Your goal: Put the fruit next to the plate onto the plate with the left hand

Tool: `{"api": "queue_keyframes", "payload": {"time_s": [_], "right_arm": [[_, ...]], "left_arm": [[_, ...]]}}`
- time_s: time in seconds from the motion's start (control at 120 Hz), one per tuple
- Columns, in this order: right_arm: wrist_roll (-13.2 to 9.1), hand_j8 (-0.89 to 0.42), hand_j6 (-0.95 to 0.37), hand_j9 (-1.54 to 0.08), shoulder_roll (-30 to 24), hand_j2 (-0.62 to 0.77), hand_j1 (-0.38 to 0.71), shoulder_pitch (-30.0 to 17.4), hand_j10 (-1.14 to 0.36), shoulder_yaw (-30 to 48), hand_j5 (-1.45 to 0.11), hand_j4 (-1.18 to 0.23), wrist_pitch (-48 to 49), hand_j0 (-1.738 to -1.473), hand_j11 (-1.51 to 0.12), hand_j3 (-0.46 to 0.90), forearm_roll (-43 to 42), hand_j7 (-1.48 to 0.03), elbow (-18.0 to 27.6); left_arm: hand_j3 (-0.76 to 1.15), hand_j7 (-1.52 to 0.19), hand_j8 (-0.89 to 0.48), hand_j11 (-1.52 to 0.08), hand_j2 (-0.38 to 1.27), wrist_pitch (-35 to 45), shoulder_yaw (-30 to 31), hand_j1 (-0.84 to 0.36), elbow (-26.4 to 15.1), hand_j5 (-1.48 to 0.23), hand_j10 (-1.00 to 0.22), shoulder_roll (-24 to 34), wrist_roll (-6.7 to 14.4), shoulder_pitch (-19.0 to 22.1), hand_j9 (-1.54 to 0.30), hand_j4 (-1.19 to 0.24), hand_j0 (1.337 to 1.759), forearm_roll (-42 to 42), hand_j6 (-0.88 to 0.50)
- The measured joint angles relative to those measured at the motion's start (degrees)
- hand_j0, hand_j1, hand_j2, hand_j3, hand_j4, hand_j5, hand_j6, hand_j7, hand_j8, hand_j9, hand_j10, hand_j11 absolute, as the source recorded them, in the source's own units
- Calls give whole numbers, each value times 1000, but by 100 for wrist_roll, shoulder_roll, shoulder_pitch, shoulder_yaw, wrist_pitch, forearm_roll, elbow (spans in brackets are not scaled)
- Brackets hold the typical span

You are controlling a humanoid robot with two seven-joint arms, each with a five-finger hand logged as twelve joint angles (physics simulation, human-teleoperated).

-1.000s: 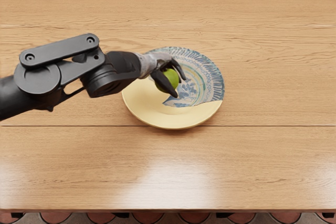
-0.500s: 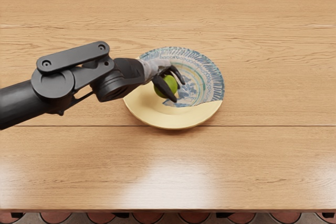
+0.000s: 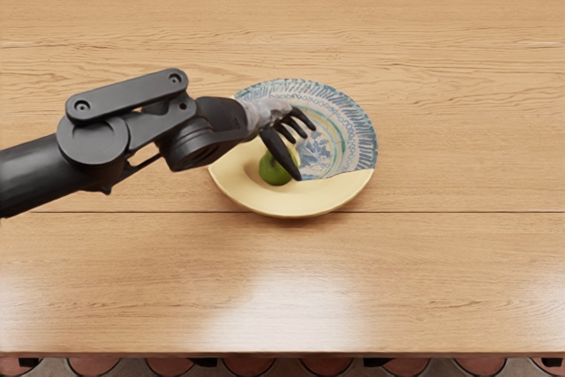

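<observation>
Green fruit (image 3: 271,171) resting on plate (image 3: 309,197); left robot hand (image 3: 281,125) above, fingers spread, holding nothing.

I've got the fruit (image 3: 270,171) in sight — small, round, green, resting on the plain yellow part of the plate (image 3: 291,207), left of its centre, with its upper right edge hidden from me. The plate is round, pale yellow with a blue patterned section across its upper right — lying flat around the middle of the table (image 3: 424,262).
</observation>
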Motion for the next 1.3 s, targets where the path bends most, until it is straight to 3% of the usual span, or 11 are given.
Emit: {"api": "queue_keyframes", "payload": {"time_s": [0.208, 0.442, 0.583, 0.692, 0.817, 0.933, 1.117, 1.3], "right_arm": [[0, -39, -39, -50, 0, -7, -303, -1, -39, 0, -50, -39, 0, -1658, -50, 0, 0, -50, -1], [0, -39, -39, -50, 0, -8, -303, 1, -39, 0, -50, -39, 0, -1658, -50, 0, 0, -50, 0], [0, -39, -39, -50, 0, -7, -303, 0, -39, 0, -50, -39, 0, -1658, -50, 0, 0, -50, -1], [0, -39, -39, -50, 0, -8, -303, 1, -39, 0, -50, -39, 0, -1658, -50, 0, 0, -50, -1], [0, -39, -39, -50, 0, -8, -303, -1, -39, 0, -50, -39, 0, -1658, -50, 0, 0, -50, 1], [0, -39, -39, -50, 0, -8, -303, 0, -39, 0, -50, -39, 0, -1658, -50, 0, 0, -50, 1], [0, -39, -39, -50, 0, -8, -303, 1, -39, 0, -50, -39, 0, -1658, -50, 0, 0, -50, -2], [0, -39, -39, -50, 0, -8, -303, -1, -39, 0, -50, -39, 0, -1658, -50, 0, 0, -50, -2]], "left_arm": [[0, -374, -283, -374, 58, 2, -222, 8, -301, -374, -285, 281, 0, -8, -374, -288, 1658, -24, -287], [0, -351, -269, -351, 55, -82, -965, 27, -1325, -351, -270, 1365, 0, 417, -351, -271, 1658, -35, -271], [0, -347, -267, -347, 54, -1288, -2360, 30, -1645, -347, -267, 1442, 0, 1701, -347, -267, 1658, -51, -267], [0, -346, -266, -346, 54, -2616, -3618, 31, -1685, -346, -266, 1510, 0, 2272, -346, -267, 1658, -435, -267], [0, -348, -268, -348, 54, -3371, -4774, 29, -1435, -348, -268, 1609, 0, 2742, -348, -268, 1658, -953, -268], [0, -351, -270, -351, 55, -3591, -5431, 26, -998, -351, -270, 1617, 0, 2996, -351, -270, 1658, -1507, -270], [0, -355, -273, -355, 55, -3679, -5876, 22, -479, -355, -273, 1610, 0, 3256, -355, -273, 1658, -2303, -273], [0, -356, -273, -356, 55, -3694, -5933, 21, -98, -356, -273, 1597, 0, 3605, -356, -274, 1658, -2554, -273]]}}
